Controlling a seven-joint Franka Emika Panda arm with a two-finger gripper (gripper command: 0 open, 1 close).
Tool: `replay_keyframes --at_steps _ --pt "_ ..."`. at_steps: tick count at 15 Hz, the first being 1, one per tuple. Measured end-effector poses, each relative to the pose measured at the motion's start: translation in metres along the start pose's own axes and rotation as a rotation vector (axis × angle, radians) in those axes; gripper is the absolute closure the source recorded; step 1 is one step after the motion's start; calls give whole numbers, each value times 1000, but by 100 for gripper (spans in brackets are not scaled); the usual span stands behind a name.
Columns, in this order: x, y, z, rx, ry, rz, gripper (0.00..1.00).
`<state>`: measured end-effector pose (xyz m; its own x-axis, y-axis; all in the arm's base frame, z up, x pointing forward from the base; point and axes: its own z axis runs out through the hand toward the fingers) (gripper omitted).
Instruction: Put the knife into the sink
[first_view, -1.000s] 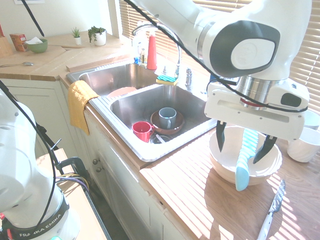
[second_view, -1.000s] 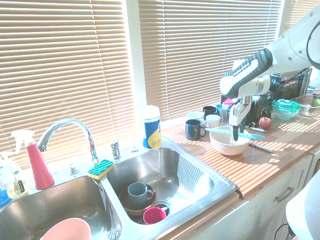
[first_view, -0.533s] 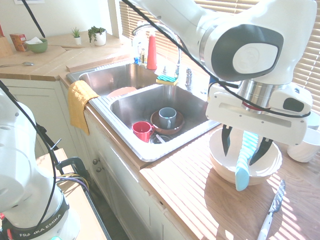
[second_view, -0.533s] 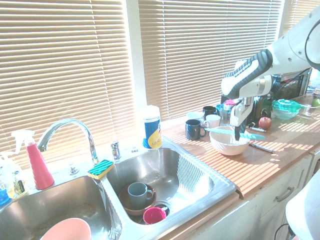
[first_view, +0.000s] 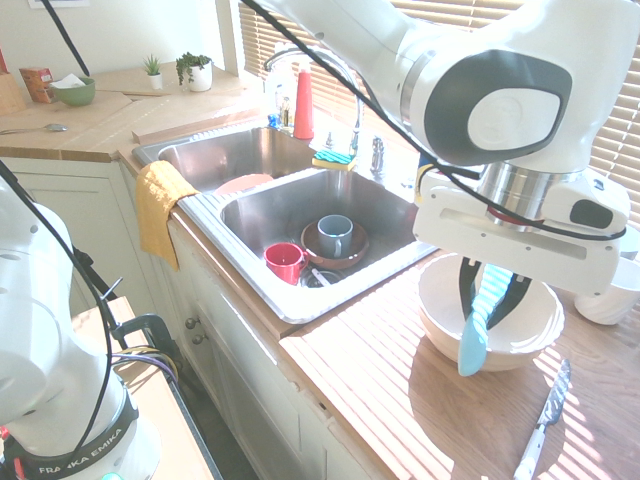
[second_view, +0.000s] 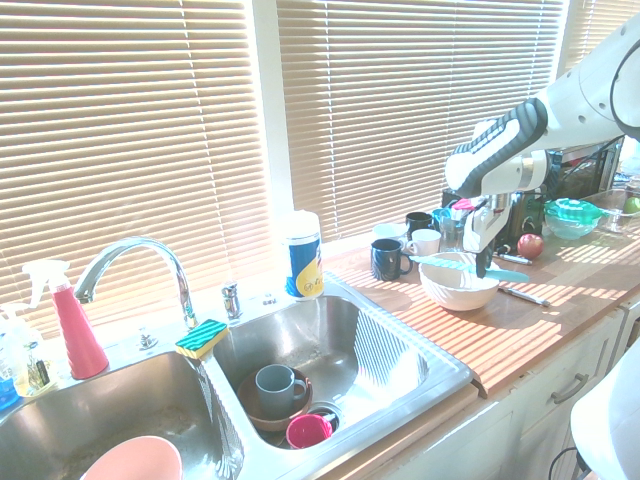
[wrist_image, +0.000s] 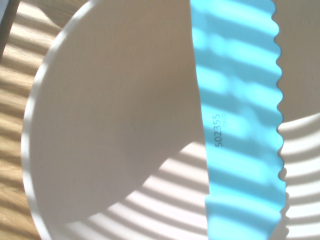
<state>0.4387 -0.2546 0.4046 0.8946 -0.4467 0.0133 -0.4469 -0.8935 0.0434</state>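
Observation:
The turquoise knife (first_view: 476, 328) lies slanted across the white bowl (first_view: 437, 318) on the wooden counter, its plain handle jutting over the bowl's near rim. My gripper (first_view: 488, 295) stands straight above the bowl, its dark fingers shut against the striped blade. From the other side the knife (second_view: 438, 261) crosses the bowl (second_view: 455, 293) with the gripper (second_view: 483, 268) on it. The wrist view is filled by the knife (wrist_image: 240, 125) and the bowl's (wrist_image: 100, 125) inside. The steel two-basin sink (first_view: 262, 210) is to the left, also seen from the opposite side, sink (second_view: 405, 352).
The near basin holds a red mug (first_view: 285, 262), a grey mug (first_view: 335, 235) and a brown dish. A silver table knife (first_view: 541, 425) lies right of the bowl, a white cup (first_view: 610, 290) behind it. A yellow towel (first_view: 160, 203) hangs over the counter's front edge. Dark mugs (second_view: 388, 258) stand near the blinds.
The fingers have drawn together from wide open onto the blade. The knife's handle has shifted slightly up and toward the sink. The arm has barely moved.

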Motion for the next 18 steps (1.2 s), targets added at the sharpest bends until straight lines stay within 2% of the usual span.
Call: replay_keyframes --at_steps 8,14,16,18 --pt "0 2 -6 2 14 12 100" --pt "-4 1 -82 43 115 39 100" --pt "-14 -19 -111 54 152 46 100" --pt "-29 -67 -134 63 183 30 100"
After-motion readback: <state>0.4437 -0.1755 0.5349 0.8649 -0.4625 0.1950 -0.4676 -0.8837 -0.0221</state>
